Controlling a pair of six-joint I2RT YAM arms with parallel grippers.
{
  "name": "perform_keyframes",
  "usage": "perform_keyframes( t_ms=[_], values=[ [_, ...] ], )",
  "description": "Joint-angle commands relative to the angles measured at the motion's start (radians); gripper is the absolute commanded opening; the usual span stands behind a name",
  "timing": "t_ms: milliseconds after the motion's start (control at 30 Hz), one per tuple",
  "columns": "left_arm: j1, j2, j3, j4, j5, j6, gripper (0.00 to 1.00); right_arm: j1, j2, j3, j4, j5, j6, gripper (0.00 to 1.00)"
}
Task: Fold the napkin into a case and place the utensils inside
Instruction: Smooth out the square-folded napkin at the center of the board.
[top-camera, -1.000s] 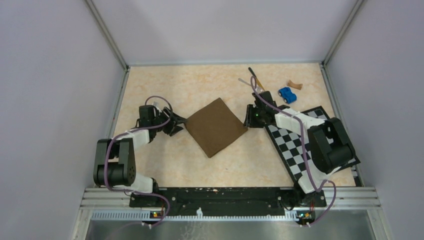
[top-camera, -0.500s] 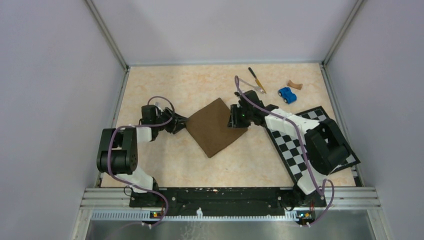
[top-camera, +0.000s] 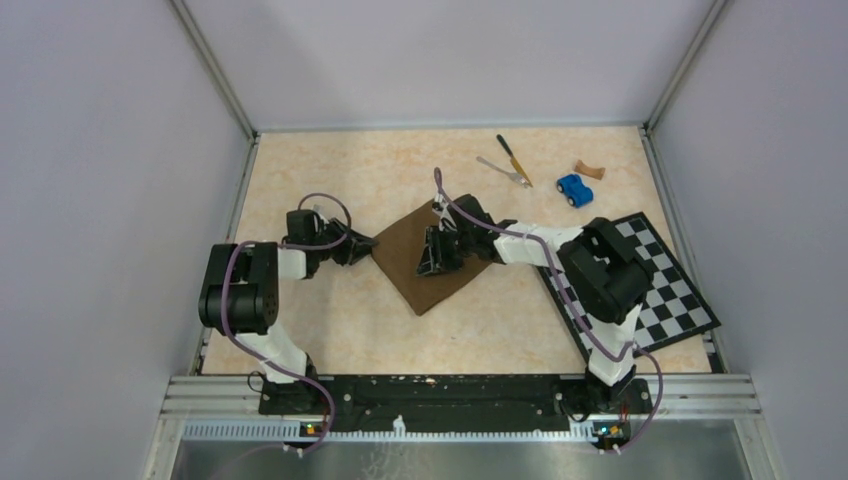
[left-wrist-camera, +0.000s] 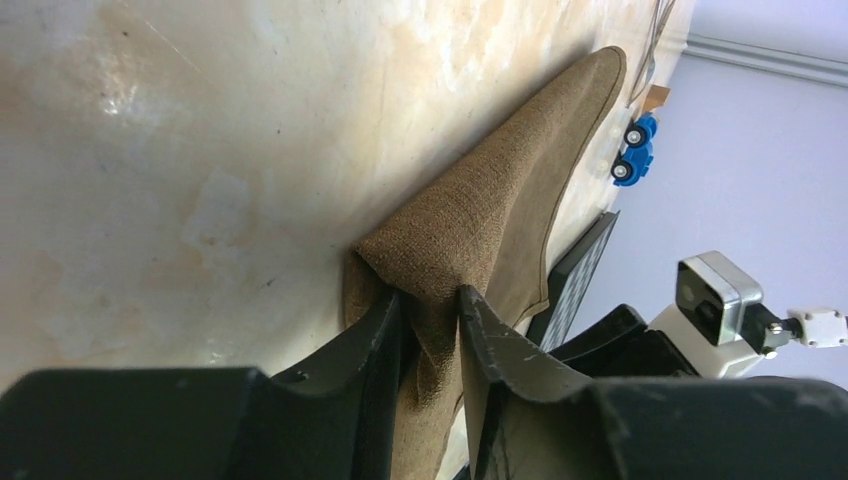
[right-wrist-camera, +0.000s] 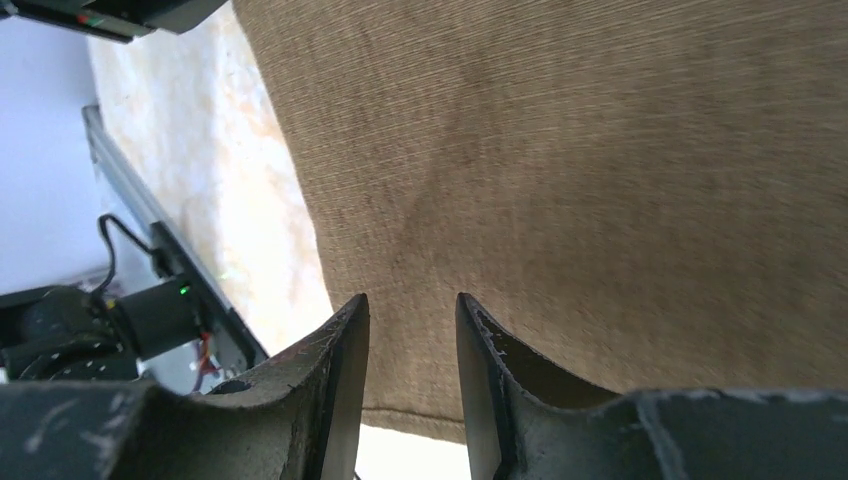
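Left wrist alone shows left pincer (left-wrist-camera: 428, 302) pinching napkin (left-wrist-camera: 500, 200) corner

You're looking at a beige marbled table (top-camera: 340, 325) — plain lilac walls (top-camera: 440, 60) rise behind and beside it, evenly lit.

You have the napkin (top-camera: 410, 270) lying mid-table (top-camera: 330, 170), its left corner between the fingers of the left hand (left-wrist-camera: 430, 298). The right hand (right-wrist-camera: 412, 305) hangs over the napkin's middle. Behind and to the right lie the fork (top-camera: 500, 168) and knife (top-camera: 512, 158), close together, with the toy car (top-camera: 573, 189) to their right. The checkered board (top-camera: 655, 290) lies at the right, nearer you.
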Motion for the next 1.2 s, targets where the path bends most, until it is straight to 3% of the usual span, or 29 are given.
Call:
perform_keyframes(
  t_ms=[0, 267, 533, 667, 833, 900, 967, 1067, 1167],
  values=[
    [0.006, 0.026, 0.028, 0.067, -0.004, 0.011, 0.3, 0.038, 0.057, 0.06, 0.174, -0.169, 0.068, 0.37],
    [0.031, 0.033, 0.067, -0.02, -0.041, 0.099, 0.12, 0.067, 0.146, 0.068, 0.283, -0.244, 0.096, 0.33],
    [0.03, 0.059, 0.124, -0.155, -0.118, 0.252, 0.01, 0.057, 0.15, -0.113, 0.363, -0.198, 0.101, 0.29],
    [0.015, 0.008, 0.165, -0.268, -0.208, 0.343, 0.03, 0.05, 0.135, -0.155, 0.389, -0.208, 0.131, 0.27],
    [-0.004, -0.097, 0.241, -0.432, -0.265, 0.417, 0.31, 0.05, 0.065, -0.08, 0.349, -0.251, 0.154, 0.27],
    [-0.003, -0.144, 0.265, -0.485, -0.274, 0.436, 0.35, 0.051, 0.051, -0.044, 0.342, -0.266, 0.166, 0.28],
    [-0.003, -0.185, 0.275, -0.506, -0.27, 0.437, 0.35, 0.053, 0.056, -0.015, 0.346, -0.275, 0.177, 0.3],
    [-0.009, -0.202, 0.274, -0.479, -0.192, 0.399, 0.25, 0.057, 0.098, 0.008, 0.367, -0.287, 0.2, 0.3],
    [-0.025, -0.158, 0.25, -0.365, -0.094, 0.344, 0.17, 0.059, 0.132, -0.007, 0.438, -0.301, 0.242, 0.3]
  ],
)
